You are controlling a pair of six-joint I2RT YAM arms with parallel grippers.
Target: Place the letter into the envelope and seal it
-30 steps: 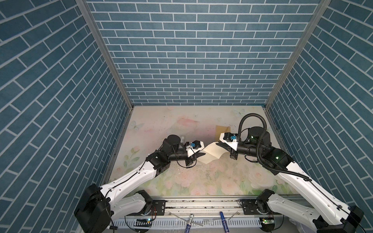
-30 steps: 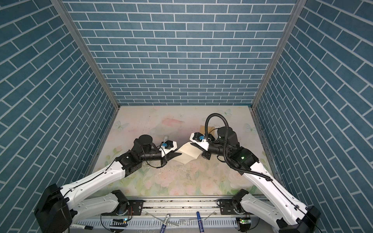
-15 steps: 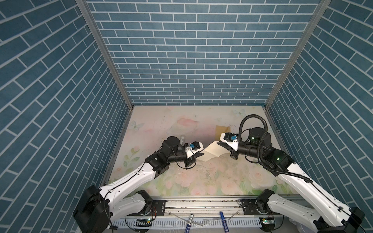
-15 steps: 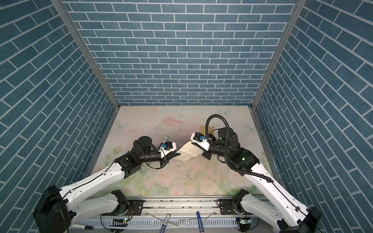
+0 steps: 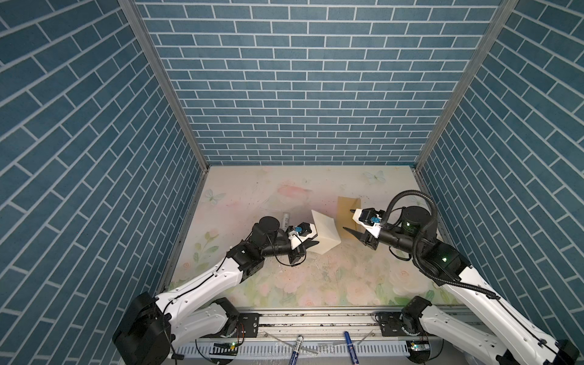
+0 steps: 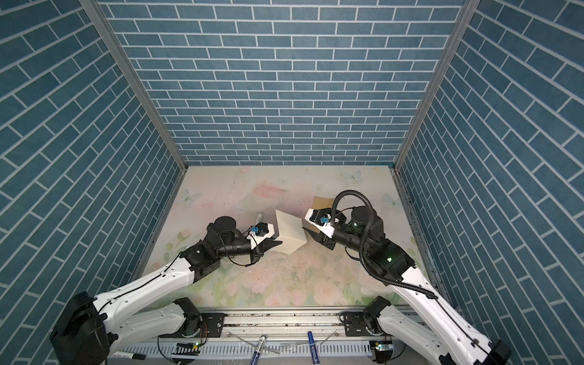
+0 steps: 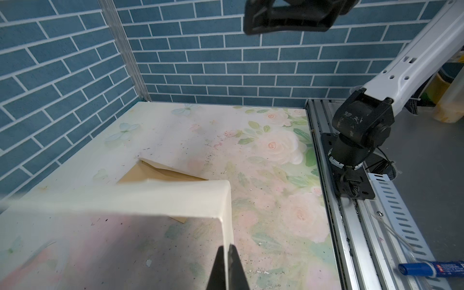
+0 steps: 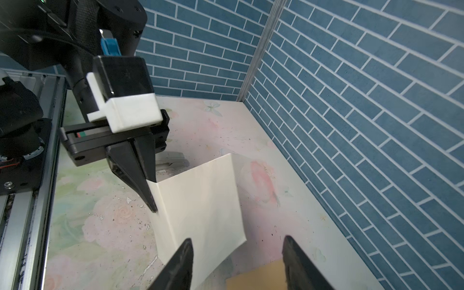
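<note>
The letter (image 5: 325, 232), a cream sheet bent along a crease, stands up off the table in both top views (image 6: 289, 234). My left gripper (image 5: 316, 243) is shut on its near edge, and the left wrist view shows the paper (image 7: 150, 198) pinched between the dark fingertips of that gripper (image 7: 227, 247). My right gripper (image 5: 349, 219) stands open just right of the letter, touching nothing. In the right wrist view the sheet (image 8: 200, 200) ends near my open right gripper (image 8: 237, 239). The tan envelope (image 5: 347, 205) lies flat on the table beneath the right gripper (image 6: 308, 219), partly hidden.
A small grey cylinder (image 5: 286, 218) lies on the floral table behind the left gripper. Pens (image 5: 295, 347) rest on the front rail, and a blue marker (image 7: 431, 268) shows in the left wrist view. Blue brick walls close in three sides.
My right gripper has opened and let go of the letter, drawing back slightly to the right. The letter now stands more upright, held by the left gripper alone.
</note>
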